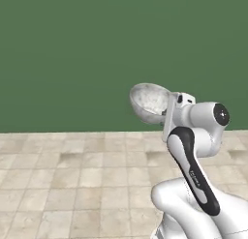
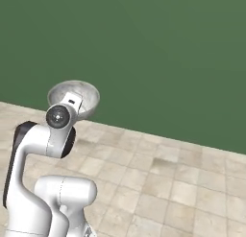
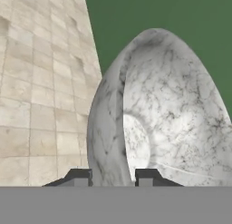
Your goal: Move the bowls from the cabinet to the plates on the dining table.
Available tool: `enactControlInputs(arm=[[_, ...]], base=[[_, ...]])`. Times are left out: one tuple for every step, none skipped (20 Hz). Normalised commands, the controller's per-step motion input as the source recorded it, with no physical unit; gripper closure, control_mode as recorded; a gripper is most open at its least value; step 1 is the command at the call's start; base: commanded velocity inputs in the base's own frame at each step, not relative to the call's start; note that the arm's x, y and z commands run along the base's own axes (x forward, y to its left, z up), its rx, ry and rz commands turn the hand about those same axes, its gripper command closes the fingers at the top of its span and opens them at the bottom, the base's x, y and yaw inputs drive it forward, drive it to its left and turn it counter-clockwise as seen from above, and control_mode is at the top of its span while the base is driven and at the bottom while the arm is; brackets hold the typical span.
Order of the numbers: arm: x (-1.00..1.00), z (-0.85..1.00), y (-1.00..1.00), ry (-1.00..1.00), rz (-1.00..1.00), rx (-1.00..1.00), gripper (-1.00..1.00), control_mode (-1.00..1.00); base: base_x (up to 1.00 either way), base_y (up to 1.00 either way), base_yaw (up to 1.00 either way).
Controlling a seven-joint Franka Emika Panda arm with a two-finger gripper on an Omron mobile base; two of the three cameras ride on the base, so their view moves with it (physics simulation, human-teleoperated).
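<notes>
Fingers [image 3: 113, 177] pinching the rim of the marbled grey-white bowl [image 3: 167, 123], one finger outside the wall, one inside. Bowl is held up in the air at the end of the arm [image 1: 193, 151], its opening facing up, above the tiled floor [image 1: 72, 175] with the green wall [image 2: 158, 49] behind it.

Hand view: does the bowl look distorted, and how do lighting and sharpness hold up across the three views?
Hand view: the marbled bowl looks stretched into a tall oval, its rim between the gripper tips, with a bright patch inside.
Left base view: evenly lit, slightly soft, no glare.
Right base view: floor tiles carry mottled darker patches.
</notes>
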Motion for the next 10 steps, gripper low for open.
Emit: enactControlInputs(arm=[[0.0, 0.0, 0.0, 0.0, 0.0, 0.0, 1.0, 1.0], [0.0, 0.0, 0.0, 0.0, 0.0, 0.0, 1.0, 1.0], [0.0, 0.0, 0.0, 0.0, 0.0, 0.0, 1.0, 1.0], [0.0, 0.0, 0.0, 0.0, 0.0, 0.0, 1.0, 1.0], [0.0, 0.0, 0.0, 0.0, 0.0, 0.0, 1.0, 1.0], [0.0, 0.0, 0.0, 0.0, 0.0, 0.0, 1.0, 1.0], [0.0, 0.0, 0.0, 0.0, 0.0, 0.0, 1.0, 1.0], [0.0, 0.0, 0.0, 0.0, 0.0, 0.0, 1.0, 1.0], [0.0, 0.0, 0.0, 0.0, 0.0, 0.0, 1.0, 1.0], [0.0, 0.0, 0.0, 0.0, 0.0, 0.0, 1.0, 1.0]], base=[[1.0, 0.14, 0.5], [1.0, 0.14, 0.5], [1.0, 0.11, 0.5], [1.0, 0.12, 0.5], [0.99, 0.16, 0.49], [0.97, 0.24, 0.48], [0.96, 0.32, 0.47], [0.93, 0.36, 0.47], [0.91, 0.35, 0.47], [0.91, 0.37, 0.47]])
